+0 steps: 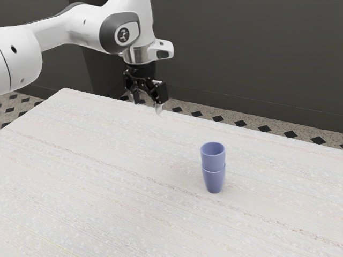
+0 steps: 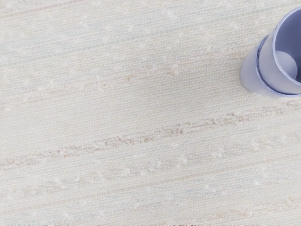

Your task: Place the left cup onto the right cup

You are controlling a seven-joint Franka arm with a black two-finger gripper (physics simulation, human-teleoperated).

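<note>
Hand [image 1: 150,107] spread aloft, smooth tapered cups [image 1: 213,171] nested

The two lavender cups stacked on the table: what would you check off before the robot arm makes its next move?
1. Upper lavender tapered cup nested in the lower lavender tapered cup: ok.
2. Stack standing upright on the pale woven-look table: ok.
3. Black two-finger tool raised and well apart from the stack: ok.
4. Upper cup's inside empty, as seen in the wrist view: ok.
5. Upper cup pressed fully down rather than just perched: cannot tell.
</note>
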